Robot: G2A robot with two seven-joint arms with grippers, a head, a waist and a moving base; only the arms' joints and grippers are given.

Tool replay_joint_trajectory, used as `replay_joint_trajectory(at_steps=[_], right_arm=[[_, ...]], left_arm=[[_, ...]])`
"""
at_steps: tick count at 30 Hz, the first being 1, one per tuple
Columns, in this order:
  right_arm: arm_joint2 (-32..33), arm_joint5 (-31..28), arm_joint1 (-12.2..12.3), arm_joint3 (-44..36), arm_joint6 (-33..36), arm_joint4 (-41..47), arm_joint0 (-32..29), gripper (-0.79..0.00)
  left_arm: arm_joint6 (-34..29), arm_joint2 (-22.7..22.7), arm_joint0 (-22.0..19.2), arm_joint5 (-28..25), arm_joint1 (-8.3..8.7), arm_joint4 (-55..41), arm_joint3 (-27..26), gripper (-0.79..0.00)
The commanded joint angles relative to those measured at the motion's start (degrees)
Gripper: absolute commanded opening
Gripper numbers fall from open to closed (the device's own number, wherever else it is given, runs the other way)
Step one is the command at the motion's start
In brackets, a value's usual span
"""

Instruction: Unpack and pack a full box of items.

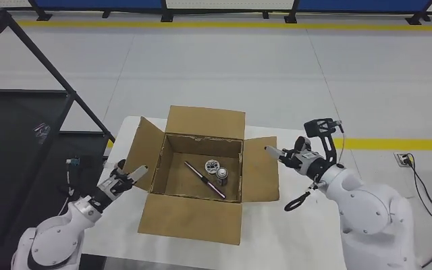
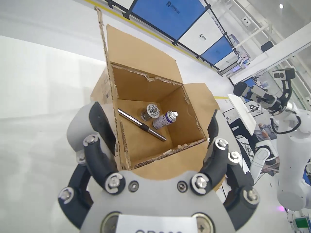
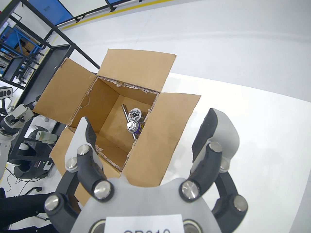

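Centre frame, table: 1 open box (image 1: pixel 191 219) holding 1 metal rod (image 1: pixel 204 179), 1 spray can (image 1: pixel 222 177), 1 metal hub (image 1: pixel 212 166).
Left gripper (image 1: pixel 130 173) at left and right gripper (image 1: pixel 278 152) at right: 2 units, both spread wide, empty.

In the right wrist view, the box (image 3: pixel 167 122) wall is covering the lower end of the rod (image 3: pixel 124 110) and the base of the spray can (image 3: pixel 133 126). The face of the round metal part (image 3: pixel 135 115) is clear of that wall, and I am not making out its type. In the left wrist view, the box's near corners are showing between the fingers (image 2: pixel 99 124) of my left hand (image 2: pixel 155 116).
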Motion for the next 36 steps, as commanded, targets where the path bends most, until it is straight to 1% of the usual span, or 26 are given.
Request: replay_joint_trajectory(at_steps=[1,4,5,8,10,12,13,16,20,23,28,32,36], right_arm=[[1.5,0.8,0.2,2.0,0.1,2.2,-0.3,0.000],[4.7,0.6,0.7,5.9,3.7,7.4,0.4,0.000],[5.3,0.0,0.9,7.2,5.8,9.2,0.7,0.000],[6.8,-1.4,1.4,11.0,9.2,13.1,1.8,0.000],[7.1,-1.3,1.7,14.1,10.0,15.3,2.8,0.000],[6.2,-1.1,1.8,17.3,10.2,16.6,3.9,0.000],[5.2,-0.6,1.8,19.2,9.1,16.8,4.5,0.000],[3.0,-0.8,1.7,22.2,8.4,19.1,5.8,0.000],[1.3,-3.1,1.7,25.4,9.8,27.6,7.5,0.000],[0.4,-4.1,1.8,26.5,10.7,31.3,8.6,0.000],[-1.8,-6.4,1.8,28.6,13.9,40.7,10.9,0.000],[-4.7,-6.7,1.6,28.7,12.4,44.2,12.1,0.000],[-8.3,-6.7,1.3,27.7,8.8,44.4,12.6,0.000]], left_arm=[[-0.5,0.8,-0.1,0.2,0.07,-0.3,-0.3,0.000],[-0.7,2.5,-0.2,0.4,0.14,0.1,-1.0,0.000],[-0.8,3.2,-0.3,0.5,0.15,0.1,-1.1,0.000],[-1.3,4.9,-0.6,0.8,0.19,0.7,-1.1,0.000],[-1.6,6.3,-1.0,0.9,0.21,1.0,-1.0,0.000],[-1.9,7.6,-1.5,1.2,0.22,1.5,-0.4,0.000],[-2.1,8.6,-2.0,1.5,0.21,1.6,0.2,0.000],[-2.5,10.4,-3.1,2.0,0.20,2.0,1.3,0.000],[-2.2,12.7,-4.4,2.6,0.18,3.1,3.2,0.000],[-1.7,13.7,-4.9,2.8,0.17,3.4,4.1,0.000],[-0.3,14.7,-5.4,3.9,0.23,4.7,4.8,0.000],[1.6,15.9,-5.4,5.0,0.20,6.8,5.2,0.000],[2.9,16.5,-5.6,6.4,0.18,7.2,5.4,0.000]])
